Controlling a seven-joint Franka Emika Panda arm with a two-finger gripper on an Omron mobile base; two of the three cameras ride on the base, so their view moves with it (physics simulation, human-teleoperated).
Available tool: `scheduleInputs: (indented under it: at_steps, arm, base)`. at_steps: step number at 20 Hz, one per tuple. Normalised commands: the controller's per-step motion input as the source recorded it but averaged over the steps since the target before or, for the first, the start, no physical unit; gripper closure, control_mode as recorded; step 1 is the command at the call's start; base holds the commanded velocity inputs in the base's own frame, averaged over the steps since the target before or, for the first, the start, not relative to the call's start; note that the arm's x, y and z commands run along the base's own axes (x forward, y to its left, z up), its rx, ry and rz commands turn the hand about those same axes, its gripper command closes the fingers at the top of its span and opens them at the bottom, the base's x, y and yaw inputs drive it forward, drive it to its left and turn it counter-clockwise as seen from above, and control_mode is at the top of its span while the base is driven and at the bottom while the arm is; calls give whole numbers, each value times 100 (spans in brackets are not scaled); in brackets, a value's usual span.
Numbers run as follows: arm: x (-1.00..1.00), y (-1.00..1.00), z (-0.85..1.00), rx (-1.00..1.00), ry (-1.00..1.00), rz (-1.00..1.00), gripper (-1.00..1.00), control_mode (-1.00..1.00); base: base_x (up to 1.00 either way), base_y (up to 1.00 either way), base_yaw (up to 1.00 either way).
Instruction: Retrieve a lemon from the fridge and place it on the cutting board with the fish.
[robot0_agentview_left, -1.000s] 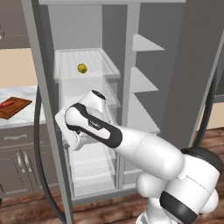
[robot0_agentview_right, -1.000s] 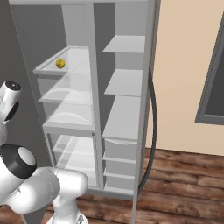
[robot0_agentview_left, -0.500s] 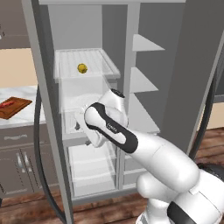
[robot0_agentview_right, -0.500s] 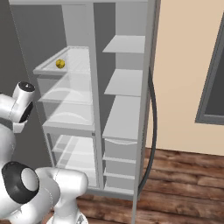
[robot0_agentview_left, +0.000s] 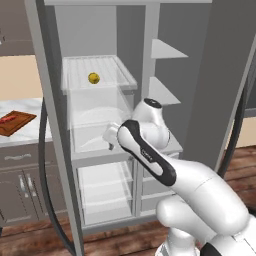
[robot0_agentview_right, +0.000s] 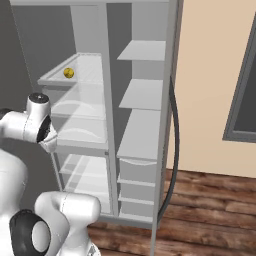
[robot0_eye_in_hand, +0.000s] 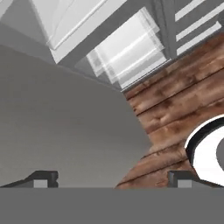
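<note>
— Lemon (robot0_agentview_left: 93, 77)?
— Unmoved on top fridge (robot0_agentview_left: 100, 150) shelf; board (robot0_agentview_left: 15, 123) with fish (robot0_agentview_left: 7, 119) left of fridge.
— Gripper (robot0_agentview_left: 109, 142)?
— Swung right and higher since before, below lemon, fingers (robot0_eye_in_hand: 43, 179) spread wide, empty.

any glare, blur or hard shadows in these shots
Left base view: flat even light, sharp, pale sheen on the clear shelves under the small yellow lemon. Right base view: same soft light, no hard shadows in the tall grey fridge. Hand view: tilted, slightly soft.
</note>
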Motion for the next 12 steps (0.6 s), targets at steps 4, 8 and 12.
scheduleInputs:
  at_steps: [4,8,12]
  arm:
    - [-2,-78,18,-46,-33,59,-100,-100]
    - [-20,-60,2,-48,-31,67,-100,-100]
    - [-41,-50,0,-44,-30,72,-100,-100]
  base:
    - [0,0,0]
    - [0,0,0]
    - [0,0,0]
